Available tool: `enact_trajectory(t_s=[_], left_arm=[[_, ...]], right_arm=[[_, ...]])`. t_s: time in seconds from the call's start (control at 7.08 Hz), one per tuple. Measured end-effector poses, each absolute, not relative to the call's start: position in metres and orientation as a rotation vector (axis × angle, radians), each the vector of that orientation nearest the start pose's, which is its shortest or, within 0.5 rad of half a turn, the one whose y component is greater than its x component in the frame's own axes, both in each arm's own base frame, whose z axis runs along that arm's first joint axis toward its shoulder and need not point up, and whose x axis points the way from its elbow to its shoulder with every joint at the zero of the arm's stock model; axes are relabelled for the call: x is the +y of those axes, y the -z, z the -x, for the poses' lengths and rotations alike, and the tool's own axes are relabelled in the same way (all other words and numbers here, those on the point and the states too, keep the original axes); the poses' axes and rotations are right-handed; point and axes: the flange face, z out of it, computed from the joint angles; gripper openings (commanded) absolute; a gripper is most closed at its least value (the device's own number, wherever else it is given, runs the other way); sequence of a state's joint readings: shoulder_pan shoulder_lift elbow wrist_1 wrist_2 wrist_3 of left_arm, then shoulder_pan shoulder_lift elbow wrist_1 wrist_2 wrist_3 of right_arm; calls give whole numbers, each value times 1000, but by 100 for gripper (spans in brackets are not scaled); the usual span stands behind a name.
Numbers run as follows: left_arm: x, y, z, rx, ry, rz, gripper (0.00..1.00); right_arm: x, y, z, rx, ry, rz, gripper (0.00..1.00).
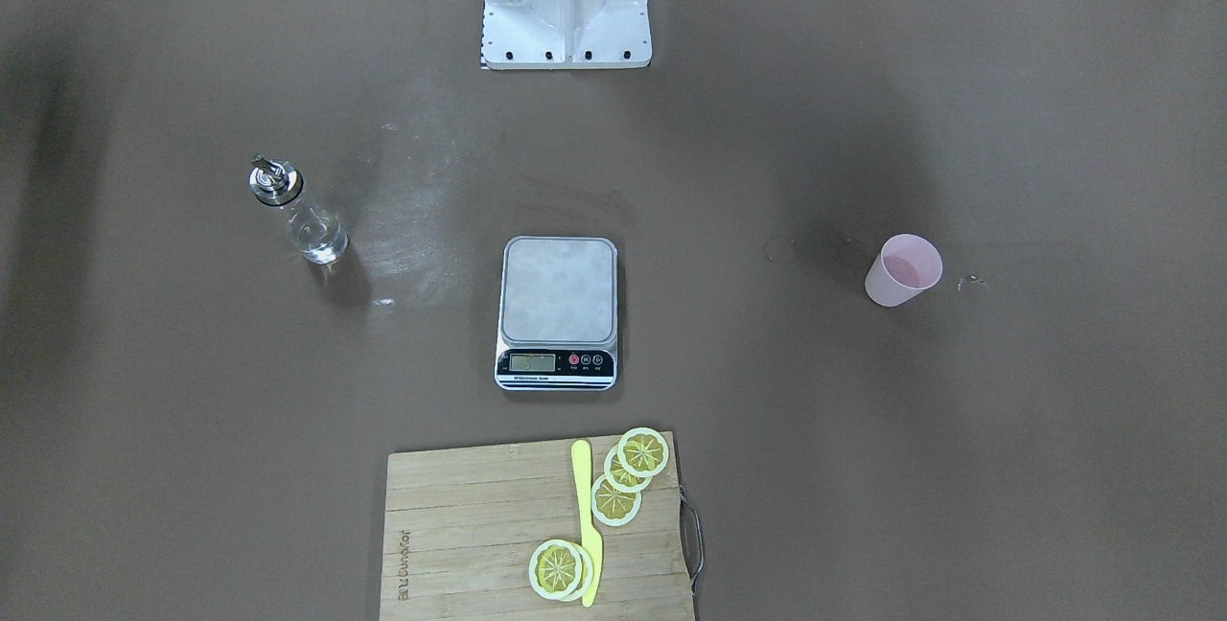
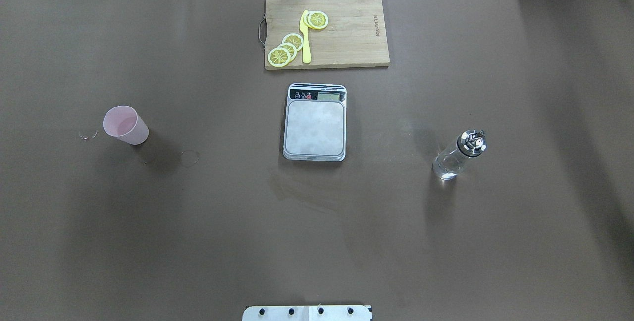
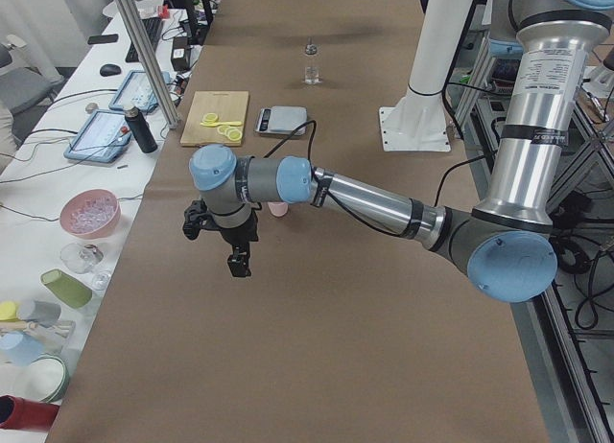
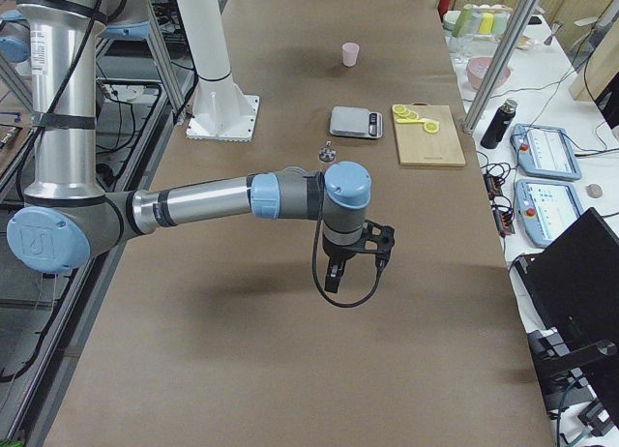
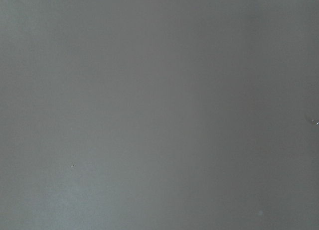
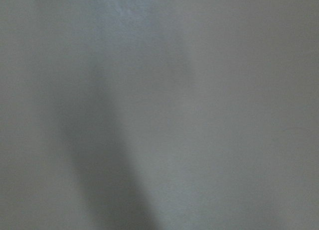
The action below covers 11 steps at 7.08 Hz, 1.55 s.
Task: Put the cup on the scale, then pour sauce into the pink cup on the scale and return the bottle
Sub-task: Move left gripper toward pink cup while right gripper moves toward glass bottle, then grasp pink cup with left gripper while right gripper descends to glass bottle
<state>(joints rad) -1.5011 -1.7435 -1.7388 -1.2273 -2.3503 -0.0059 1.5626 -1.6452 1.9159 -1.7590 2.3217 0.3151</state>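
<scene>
Pink cup [image 2: 125, 124] upright, well to robot's left of scale [image 2: 315, 128]. Left gripper [image 3: 236, 264] nearer arm; fully open.

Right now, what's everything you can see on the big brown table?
Small pale pink plastic cup: one, pink, upright, robot's left side.
Flat grey steel kitchen scale: one, grey and black, middle, platform bare.
Small clear glass bottle with metal spout: one, colourless, upright, robot's right side.
Wooden cutting board: one, tan, beyond the scale.
Round lemon slices: about five, yellow, on the board.
Plastic knife: one, yellow, on the board.
Left pincer: one, black, above the table.
Right pincer: one, black, above the table.
</scene>
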Motion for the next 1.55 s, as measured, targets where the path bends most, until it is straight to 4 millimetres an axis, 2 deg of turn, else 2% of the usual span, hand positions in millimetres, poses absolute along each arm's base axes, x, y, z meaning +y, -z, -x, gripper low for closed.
enact_trajectory(t_s=[0.14, 0.28, 0.42, 0.71, 0.85, 0.99, 1.27, 1.55], left_arm=[[-555, -501, -5, 780, -30, 50, 100], [-563, -482, -39, 782, 1, 69, 100], [-567, -468, -73, 788, 23, 80, 100], [-566, -454, -125, 806, 53, 94, 99], [-562, -451, -149, 813, 62, 106, 98], [-557, -448, -174, 821, 68, 117, 97], [-546, -444, -224, 837, 80, 138, 95], [-544, -447, -257, 840, 97, 145, 87]], right_arm=[[-448, -508, -44, -776, -316, 36, 100], [-447, -472, -16, -790, -348, 37, 100], [-450, -437, 20, -797, -362, 33, 100], [-455, -380, 98, -789, -401, -41, 100], [-443, -353, 134, -789, -425, -98, 100], [-424, -327, 161, -808, -440, -138, 100], [-378, -282, 194, -876, -431, -153, 100], [-318, -256, 245, -849, -412, -186, 100]])
